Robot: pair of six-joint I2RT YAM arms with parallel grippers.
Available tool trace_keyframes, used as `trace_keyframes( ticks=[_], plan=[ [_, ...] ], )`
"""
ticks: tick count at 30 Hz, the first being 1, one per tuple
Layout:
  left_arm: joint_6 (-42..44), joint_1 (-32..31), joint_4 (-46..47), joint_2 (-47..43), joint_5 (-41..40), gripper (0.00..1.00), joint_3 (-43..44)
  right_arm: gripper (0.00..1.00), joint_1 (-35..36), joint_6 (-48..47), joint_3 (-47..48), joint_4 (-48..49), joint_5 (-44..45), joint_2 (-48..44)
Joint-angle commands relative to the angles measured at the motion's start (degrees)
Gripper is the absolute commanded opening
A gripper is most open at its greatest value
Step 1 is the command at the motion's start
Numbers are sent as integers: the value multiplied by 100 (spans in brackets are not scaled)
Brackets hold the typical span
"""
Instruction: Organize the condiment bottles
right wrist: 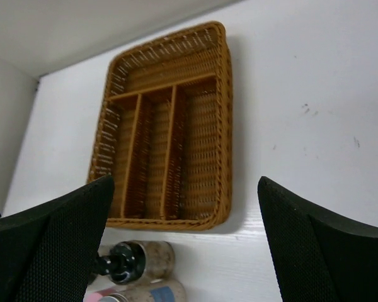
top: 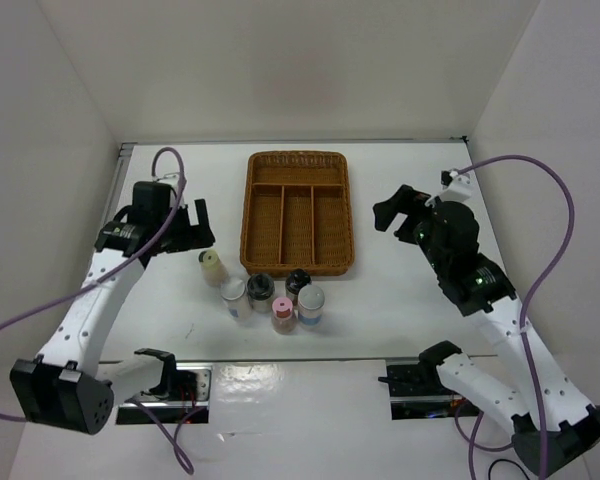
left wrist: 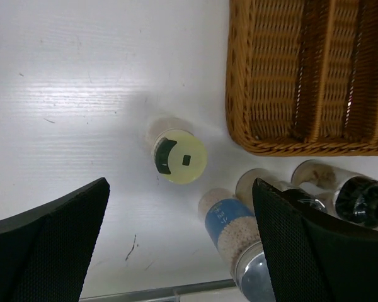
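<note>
Six condiment bottles (top: 259,290) stand bunched on the table (top: 410,300) just before the wicker basket (top: 297,155), none inside. My left gripper (left wrist: 181,189) hangs spread, sighting the cream-capped bottle (left wrist: 179,158); right gripper (top: 395,208) spread too, empty. Descend crooked and a finger could topple the neighbours.

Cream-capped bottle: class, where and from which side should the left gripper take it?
Take the cream-capped bottle by its round sides just below the cap, coming down from above: it stands upright, apart from the other bottles and the basket.
</note>
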Motion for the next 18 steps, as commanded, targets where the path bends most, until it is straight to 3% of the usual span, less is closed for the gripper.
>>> trace_keyframes(
  ticks=[1, 5, 18],
  plan=[
    [67, -150, 64, 410, -231, 100, 61, 98, -28, -396, 584, -172, 24, 252],
    [14, -317, 126, 930, -355, 100, 60, 98, -28, -458, 910, -102, -248, 1130],
    [-346, -704, 196, 1871, -724, 95, 8, 98, 33, -713, 1323, 92, -178, 2239]
  ],
)
